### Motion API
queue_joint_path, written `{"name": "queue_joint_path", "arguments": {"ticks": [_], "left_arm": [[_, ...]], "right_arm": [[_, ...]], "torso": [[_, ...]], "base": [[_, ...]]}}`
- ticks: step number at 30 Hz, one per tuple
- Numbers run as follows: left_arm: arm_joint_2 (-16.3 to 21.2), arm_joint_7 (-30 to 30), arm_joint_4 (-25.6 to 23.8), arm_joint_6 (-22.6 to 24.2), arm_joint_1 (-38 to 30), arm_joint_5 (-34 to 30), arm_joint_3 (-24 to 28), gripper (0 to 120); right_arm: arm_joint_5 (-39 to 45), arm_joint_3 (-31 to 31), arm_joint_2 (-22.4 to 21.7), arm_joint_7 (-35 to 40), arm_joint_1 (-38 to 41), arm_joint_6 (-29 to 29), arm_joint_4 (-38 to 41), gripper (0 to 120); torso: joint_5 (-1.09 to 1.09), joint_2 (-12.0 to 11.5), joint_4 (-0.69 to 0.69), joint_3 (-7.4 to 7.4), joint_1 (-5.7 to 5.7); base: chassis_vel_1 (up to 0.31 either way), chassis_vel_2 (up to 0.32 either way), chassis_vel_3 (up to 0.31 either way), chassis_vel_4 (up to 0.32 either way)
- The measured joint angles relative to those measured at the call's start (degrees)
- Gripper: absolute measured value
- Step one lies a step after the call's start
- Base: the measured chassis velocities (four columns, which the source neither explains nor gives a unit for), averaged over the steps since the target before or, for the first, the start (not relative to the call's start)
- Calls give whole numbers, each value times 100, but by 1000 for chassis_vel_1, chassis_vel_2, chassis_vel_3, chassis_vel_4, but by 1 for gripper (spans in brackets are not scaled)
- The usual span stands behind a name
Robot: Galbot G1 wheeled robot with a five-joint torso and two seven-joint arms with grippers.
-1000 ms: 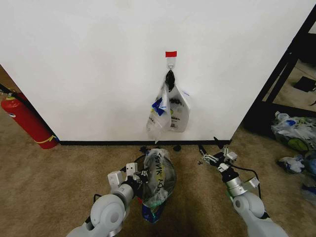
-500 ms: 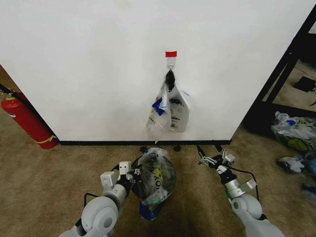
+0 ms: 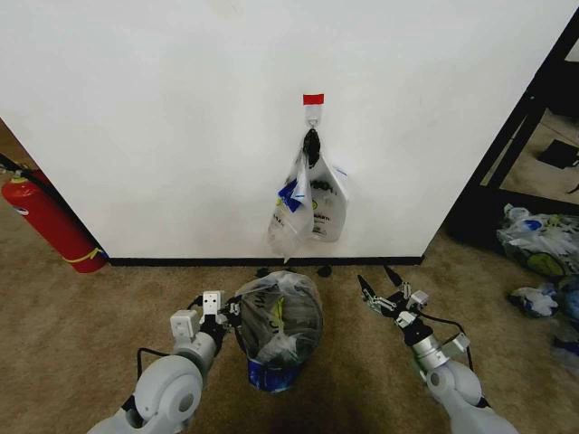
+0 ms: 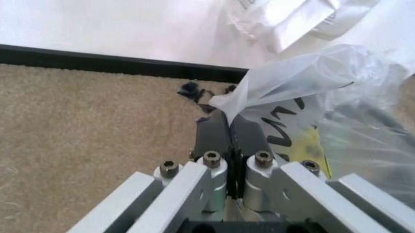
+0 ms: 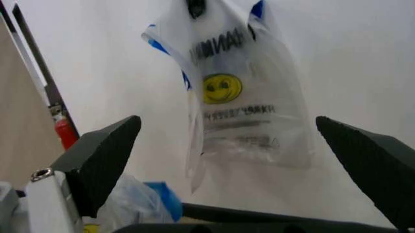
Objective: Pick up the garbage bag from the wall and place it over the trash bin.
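The garbage bag (image 3: 271, 325), thin whitish plastic with dark letters and a blue patch at its bottom, is spread in a round dome low on the carpet. The trash bin (image 3: 305, 316) shows as a dark shape through the plastic. My left gripper (image 3: 230, 312) is at the bag's left side, shut on a gathered edge of the bag (image 4: 259, 92); the left wrist view shows its fingers (image 4: 214, 138) pressed together on the plastic. My right gripper (image 3: 380, 293) hovers open to the right of the bag, apart from it, with nothing between its fingers (image 5: 104, 155).
A bunch of printed bags (image 3: 309, 203) hangs from the hook under red tape (image 3: 313, 98) on the white wall (image 3: 163, 117). A red fire extinguisher (image 3: 47, 221) stands at the left. Stuffed clear bags (image 3: 536, 244) and a black frame (image 3: 516, 136) are at the right.
My left gripper has drawn the bag's edge to the left. The bag has dropped and spread wider over the bin. My right gripper has lowered a little.
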Motion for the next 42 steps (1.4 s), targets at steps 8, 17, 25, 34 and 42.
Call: {"name": "queue_joint_path", "arguments": {"ticks": [8,17,25,34,42], "left_arm": [[-12,95,116,-71,33,25,6,0],[-130,213,101,-56,-69,46,361,0],[-42,320,165,-54,-189,41,442,0],[-47,320,177,-73,-208,47,381,0],[-71,313,194,-77,-196,85,417,0]], "right_arm": [[-20,-395,-20,133,-28,-68,-68,100],[90,-1863,-589,2790,-78,-1185,1599,100],[113,-2254,-887,4172,263,-2393,2374,100],[515,-2177,-1355,3771,502,-4009,2333,100],[288,-2139,-1199,2434,798,-4139,1604,94]], "torso": [[0,0,-1,0,0],[-1,0,-2,0,-1],[-1,0,0,0,-1],[0,0,-1,0,-1],[1,0,1,0,0]], "base": [[0,0,0,0],[0,0,0,0],[0,0,0,0],[0,0,0,0],[0,0,0,0]]}}
